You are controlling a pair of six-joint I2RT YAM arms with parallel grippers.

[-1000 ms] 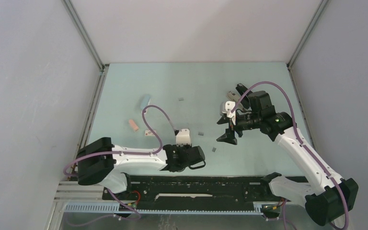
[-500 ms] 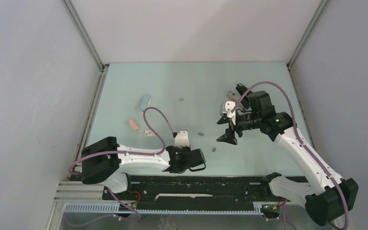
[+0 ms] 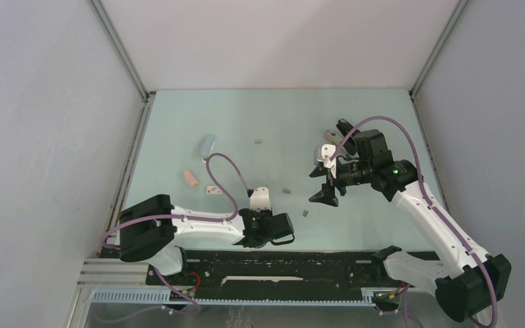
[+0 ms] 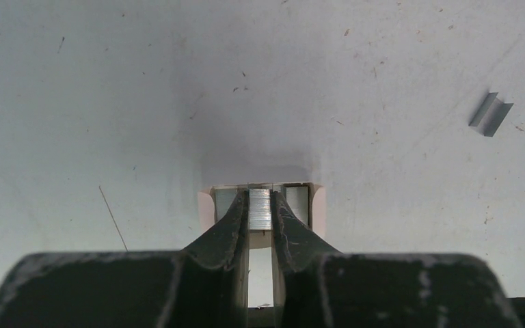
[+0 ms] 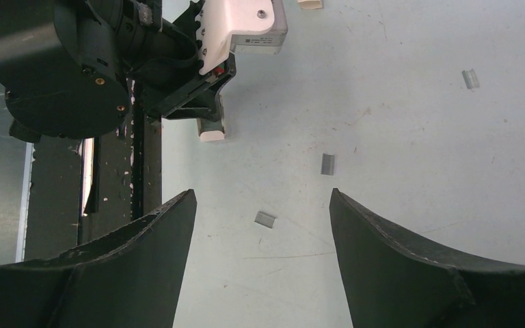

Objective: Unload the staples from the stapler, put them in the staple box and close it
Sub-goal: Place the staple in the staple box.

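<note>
My left gripper points down at the near middle of the table. In the left wrist view it is shut on a silver strip of staples. The strip sits in a pale pinkish body with more silver metal on each side. That body also shows in the right wrist view under the left gripper. My right gripper hangs wide open and empty above the table. Loose staples lie below it. I cannot tell which object is the stapler.
More loose staples lie on the pale green table. A light blue oblong object, a pink block and a small white-and-grey box lie at the left. Walls stand on three sides.
My left arm has shifted slightly, its wrist drawing a little toward the near edge. The right arm has not moved.
</note>
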